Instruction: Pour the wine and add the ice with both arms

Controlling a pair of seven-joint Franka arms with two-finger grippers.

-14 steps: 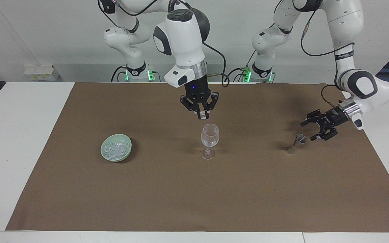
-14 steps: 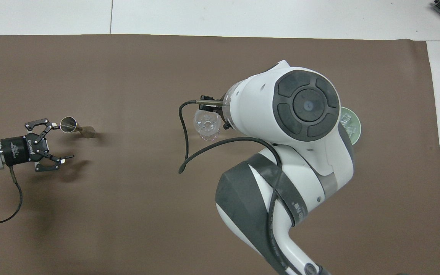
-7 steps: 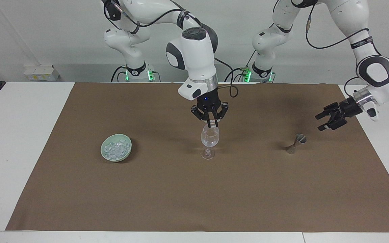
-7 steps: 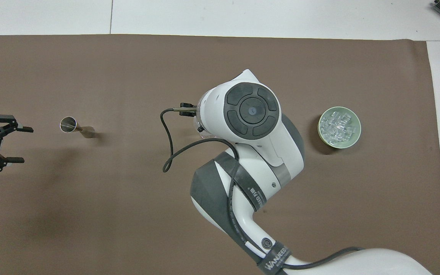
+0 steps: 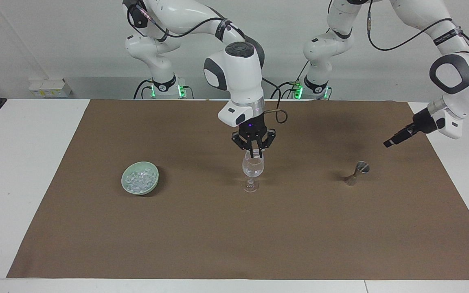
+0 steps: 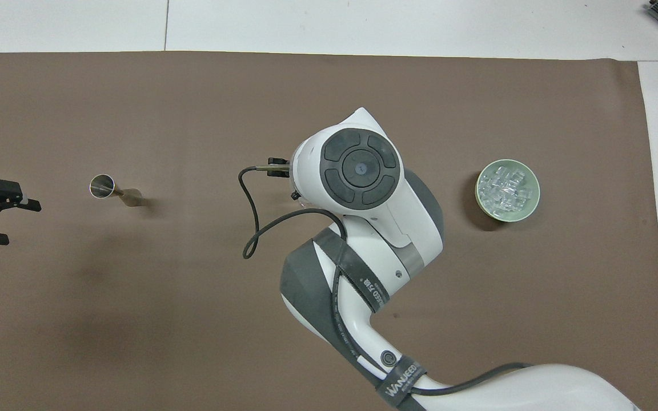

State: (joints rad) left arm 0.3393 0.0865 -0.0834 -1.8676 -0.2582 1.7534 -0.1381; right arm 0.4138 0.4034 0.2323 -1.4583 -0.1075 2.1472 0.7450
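Taking the facing view from its left edge across, a green bowl [image 5: 140, 178] sits on the brown mat [image 5: 234, 244] toward the right arm's end of the desk [image 5: 27, 162], filled with ice [image 5: 138, 179] in small glassy chunks. At the middle of the mat stands a wine glass [image 5: 253, 171], and the right pincer [image 5: 255, 154] hangs directly over its mouth, tips at the rim, fingertips together on what appears to be a single piece of ice. Further along, a small metal measuring cup [image 5: 356, 173] stands toward the left arm's end, and the left pincer [image 5: 395, 139] hovers above the mat's edge near it, fingers apart and empty, still moving. The risk lies at the glass: if the right pincer sits slightly off centre when it lets go, the chunk could strike the rim and bounce onto the mat. A further descent could knock the thin rim, and the tall stemmed glass looks likely to tip. Released from too high, the ice may splash any liquid inside.
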